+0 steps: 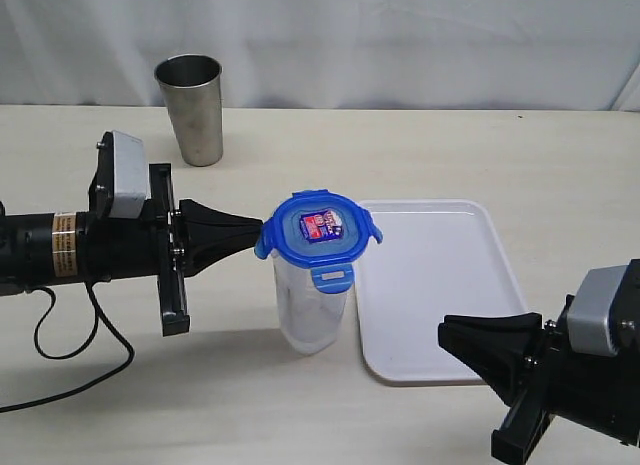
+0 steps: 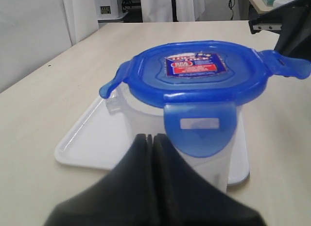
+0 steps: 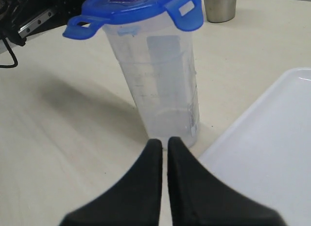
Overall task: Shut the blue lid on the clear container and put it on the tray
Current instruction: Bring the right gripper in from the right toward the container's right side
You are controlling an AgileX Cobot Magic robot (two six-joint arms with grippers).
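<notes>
The clear container (image 1: 312, 310) stands upright on the table just left of the white tray (image 1: 440, 285). The blue lid (image 1: 320, 228) sits on top of it; two side flaps stick outward and the front flap (image 1: 332, 277) hangs down. My left gripper (image 1: 258, 231) is shut with nothing in it, its tip at the lid's left edge; whether it touches is unclear. In the left wrist view the left gripper (image 2: 149, 137) sits just beside the lid (image 2: 199, 73). My right gripper (image 1: 446, 335) hovers by the tray's near edge, shut and holding nothing. The right wrist view has the right gripper (image 3: 165, 141) short of the container (image 3: 160, 85).
A shiny steel tumbler (image 1: 190, 107) stands at the back left of the table. A black cable (image 1: 70, 355) loops on the table under the left arm. A white curtain closes off the back.
</notes>
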